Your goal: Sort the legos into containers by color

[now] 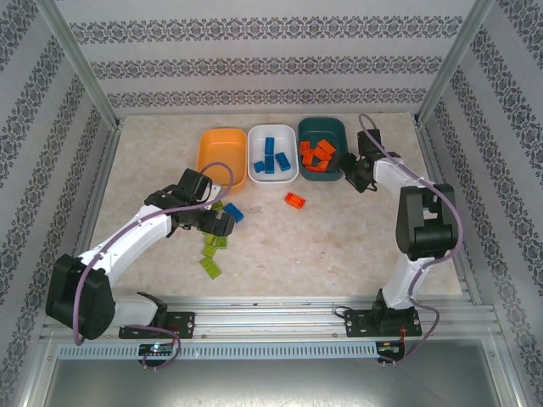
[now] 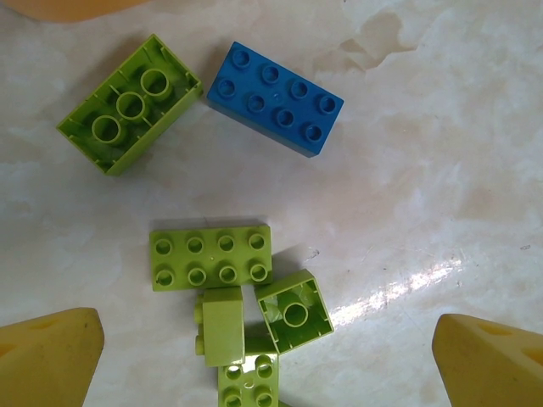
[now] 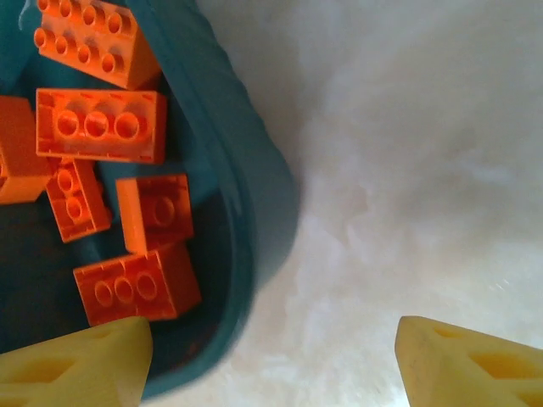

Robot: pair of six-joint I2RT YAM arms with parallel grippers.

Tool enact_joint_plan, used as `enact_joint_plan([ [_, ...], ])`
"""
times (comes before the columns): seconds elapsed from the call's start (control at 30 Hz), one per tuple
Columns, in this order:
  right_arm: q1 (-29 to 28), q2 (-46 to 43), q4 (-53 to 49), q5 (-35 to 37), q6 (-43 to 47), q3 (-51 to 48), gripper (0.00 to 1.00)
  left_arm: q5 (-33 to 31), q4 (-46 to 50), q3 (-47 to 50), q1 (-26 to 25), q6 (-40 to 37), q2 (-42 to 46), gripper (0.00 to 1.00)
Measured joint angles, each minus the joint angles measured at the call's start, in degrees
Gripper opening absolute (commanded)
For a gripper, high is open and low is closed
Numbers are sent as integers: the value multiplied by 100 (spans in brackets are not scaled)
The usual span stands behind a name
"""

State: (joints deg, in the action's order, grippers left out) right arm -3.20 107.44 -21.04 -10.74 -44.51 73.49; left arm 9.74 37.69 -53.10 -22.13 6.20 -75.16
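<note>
Six lime green legos [image 2: 211,257] lie in a loose cluster on the marble-patterned table [image 2: 441,170], directly beneath the left gripper [image 1: 217,222]. One of them is inverted at the far end, and the other five are touching or nearly touching. One blue lego [image 2: 276,98] lies just beside the inverted piece, and one orange lego [image 1: 295,200] lies well apart, on the table in front of the white tub [image 1: 273,176]. Blue bricks [image 1: 271,157] are held in the white tub and orange bricks [image 3: 100,125] in the teal tub [image 1: 327,129]. No brick is seen in the orange tub [image 1: 222,157], so it is judged to be the one intended for lime. The left gripper is spread to full width and is empty, with its yellow fingers [image 2: 51,356] on either side of the cluster. The right gripper [image 3: 273,348] is positioned at the right rim of the teal tub, one finger over the tub and the other over bare table; its jaws are apart and nothing is held. The step in hand is judged to be the first lime pick. For the next move, a single brick must be isolated, since the packed pieces could be pinched together. The jaws should be centred on the studs-up brick, lowered and closed across its short sides.
</note>
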Motion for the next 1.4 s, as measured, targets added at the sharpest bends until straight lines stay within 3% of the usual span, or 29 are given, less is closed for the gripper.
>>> enact_joint_plan([
  [0.13, -2, 448, 168, -203, -55, 308, 65, -42, 0, 0, 0, -2, -57, 100],
  [0.23, -2, 623, 238, -291, -57, 308, 46, -63, 0, 0, 0, -2, -76, 100],
  [0.4, 0, 590, 555, -345, -44, 39, 26, -81, 0, 0, 0, -4, -133, 100],
  [0.87, 120, -671, 612, -57, 243, -1672, 27, -76, 2, -2, 0, -7, -208, 100],
  [1.0, 282, -1060, 487, 4, 317, -1912, 47, -76, 0, -2, 0, -7, -205, 100],
  [1.17, 295, -2011, 190, 192, 535, -2129, 59, -74, 2, -2, 0, -9, -208, 100],
  [1.3, -83, -2887, -83, 378, 817, -2122, 66, -74, 4, -4, 0, -15, -205, 100],
  [1.4, -669, -3008, -315, 234, 1287, -1816, 66, -74, 2, -4, 0, -20, -205, 100],
])
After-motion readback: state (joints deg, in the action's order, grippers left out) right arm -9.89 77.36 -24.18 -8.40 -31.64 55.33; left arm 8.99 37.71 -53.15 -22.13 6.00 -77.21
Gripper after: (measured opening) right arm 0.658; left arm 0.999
